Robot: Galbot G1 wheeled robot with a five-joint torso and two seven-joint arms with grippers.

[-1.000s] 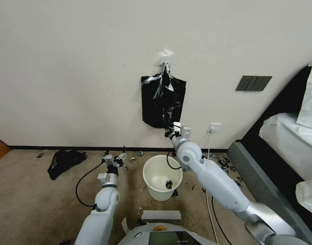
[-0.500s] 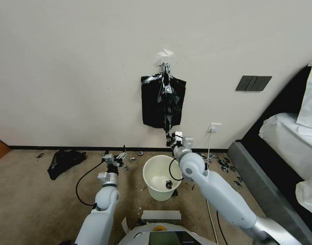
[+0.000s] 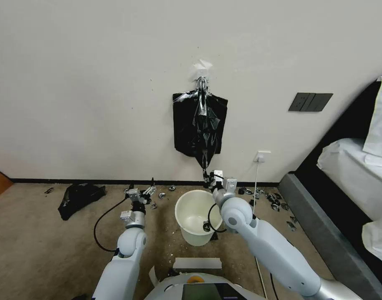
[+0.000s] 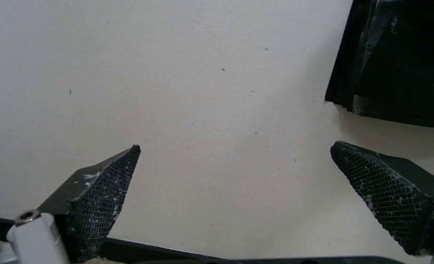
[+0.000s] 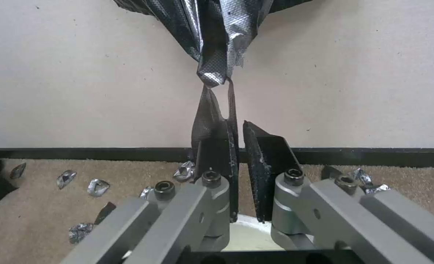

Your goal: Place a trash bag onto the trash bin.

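A black sheaf of bags (image 3: 200,125) hangs from a silver clip (image 3: 202,83) on the wall. One thin glossy trash bag (image 3: 204,160) is drawn down out of it into a taut strand. My right gripper (image 3: 208,178) is shut on the strand's lower end, just above the far rim of the trash bin. In the right wrist view the wrinkled trash bag (image 5: 216,69) narrows down between the fingers of the right gripper (image 5: 237,128). The cream trash bin (image 3: 197,238) stands on the carpet below. My left gripper (image 3: 141,193) hangs open to the bin's left, facing the wall (image 4: 234,165).
A squashed black plastic heap (image 3: 80,196) lies on the carpet at the left. Foil scraps (image 3: 274,203) litter the floor along the skirting. A small dark object (image 3: 206,226) sits inside the bin. A bed (image 3: 353,166) and its grey base fill the right side.
My right gripper has come down and back from the sheaf's lower edge to just above the bin's rim, drawing the bag out into a long strand. The left arm stayed still.
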